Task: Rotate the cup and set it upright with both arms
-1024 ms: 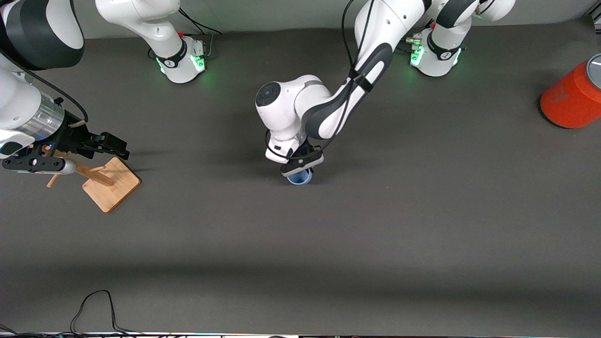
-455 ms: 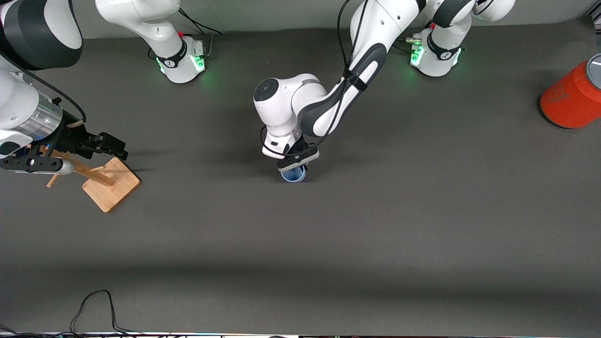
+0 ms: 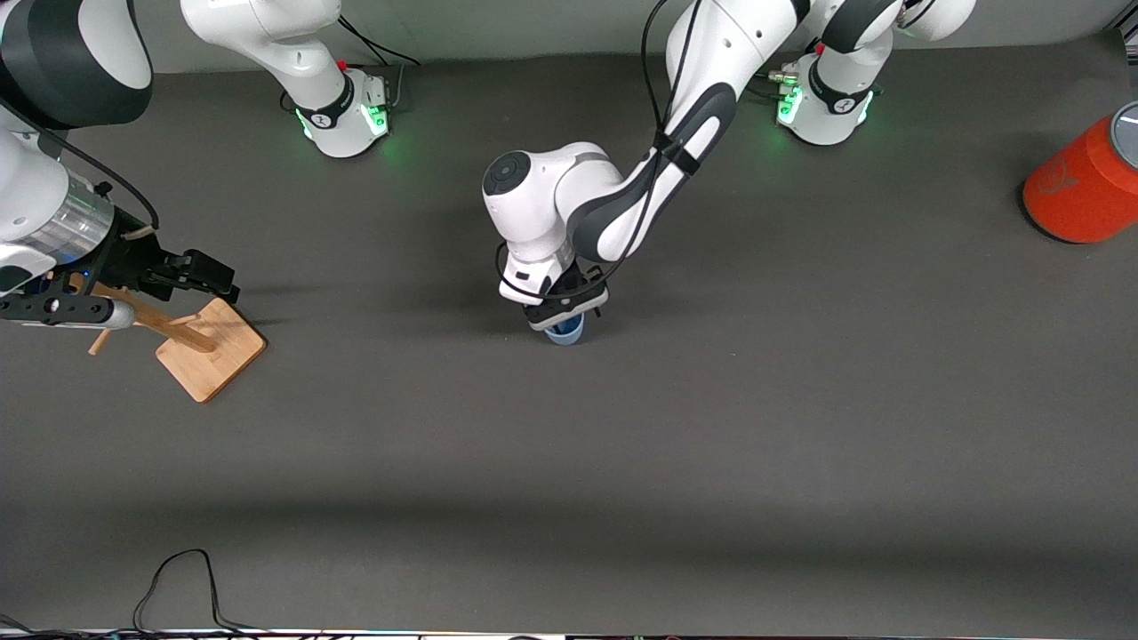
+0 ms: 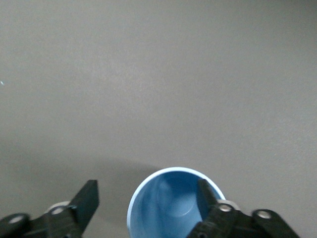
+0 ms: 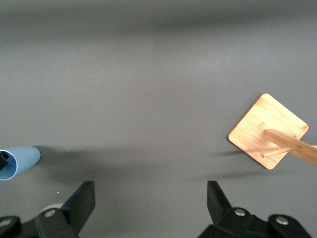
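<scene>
The light blue cup (image 3: 566,334) stands upright on the dark table mat, mouth up, near the middle. In the left wrist view I look down into the cup (image 4: 171,208). My left gripper (image 3: 563,313) hangs right over it and is open. One finger (image 4: 207,196) reaches inside the cup and the other finger (image 4: 88,198) stands well outside the rim, so the wall is not pinched. My right gripper (image 3: 206,272) waits open and empty over the wooden stand at the right arm's end. Its wrist view shows the open right gripper (image 5: 149,191) and the cup (image 5: 20,162) far off.
A wooden peg stand (image 3: 211,348) with a square base (image 5: 270,130) sits under the right gripper. A large red-orange can (image 3: 1080,182) stands at the left arm's end of the table. A black cable (image 3: 178,578) loops at the table edge nearest the front camera.
The left gripper has opened and let go of the cup's wall. The cup stays standing beneath it. The right arm has hardly moved.
</scene>
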